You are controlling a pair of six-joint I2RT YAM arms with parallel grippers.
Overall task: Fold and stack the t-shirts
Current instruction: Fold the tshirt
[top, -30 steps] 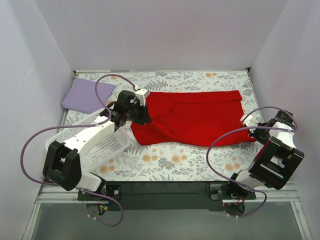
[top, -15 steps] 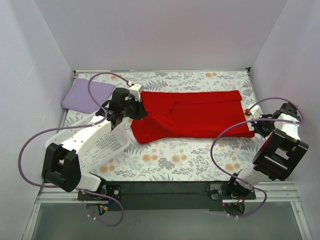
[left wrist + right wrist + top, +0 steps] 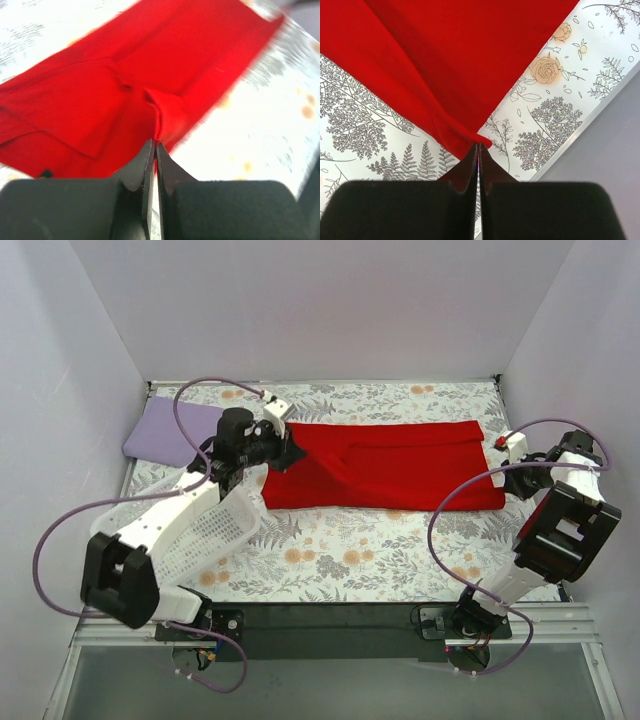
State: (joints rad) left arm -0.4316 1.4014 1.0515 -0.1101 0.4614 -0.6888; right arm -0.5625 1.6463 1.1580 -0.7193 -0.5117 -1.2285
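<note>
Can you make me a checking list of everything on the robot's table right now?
Surface: table with a flowery cover.
Job's things: red shirt stretched out between the hands; purple shirt folded in the far left corner.
Clutter: white basket under the left arm.
Hands: left hand shut on the red shirt's left end; right hand shut on its right corner.
Cables: purple cables loop off both arms.
Surroundings: plain walls on three sides.

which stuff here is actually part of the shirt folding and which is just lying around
Part of the job: red shirt, pinched by the left gripper and right gripper; folded purple shirt at the back left.
Just lying about: white mesh basket under the left arm; flowered table cover.
</note>
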